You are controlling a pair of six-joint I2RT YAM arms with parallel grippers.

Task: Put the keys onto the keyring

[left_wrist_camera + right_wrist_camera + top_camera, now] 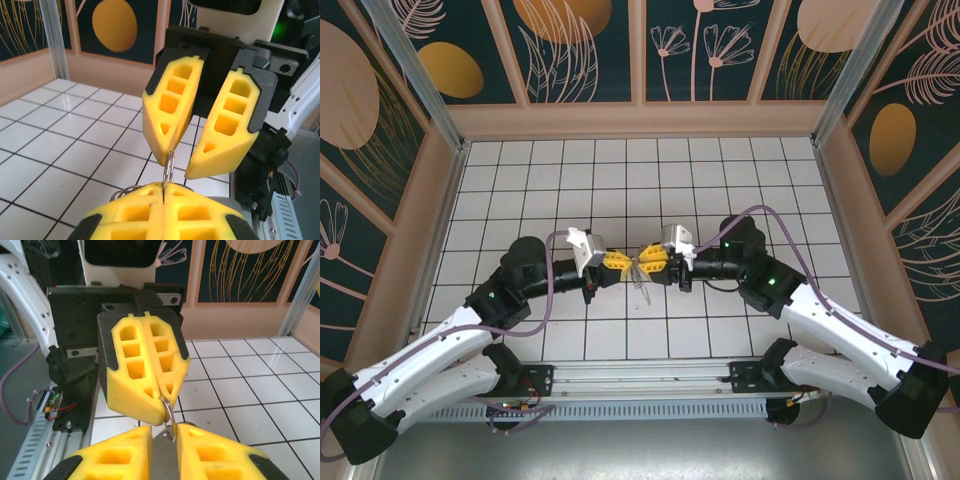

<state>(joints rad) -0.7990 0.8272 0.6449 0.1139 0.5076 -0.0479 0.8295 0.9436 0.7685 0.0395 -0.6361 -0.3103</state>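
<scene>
- Left claw (pixel 161 409): yellow fingers pressed together, pinching the keyring (pixel 168 416) at their tips. In the right wrist view the ring hangs just below them, centre frame.
- Right claw (pixel 181 164): fingers narrowly apart with a visible gap, upper centre of the left wrist view. One fingertip (pixel 163 152) touches the top of the ring, the other is clear of it.
- Can't tell if the right claw holds anything. There is a grey patch between its fingers at the bottom of the right wrist view, unclear.
- Top view: both claws meet tip to tip mid-frame above the white tiled surface (pixel 720 180), with the ring between them.
- Thin metal bits hang under the ring, too small to identify.
</scene>
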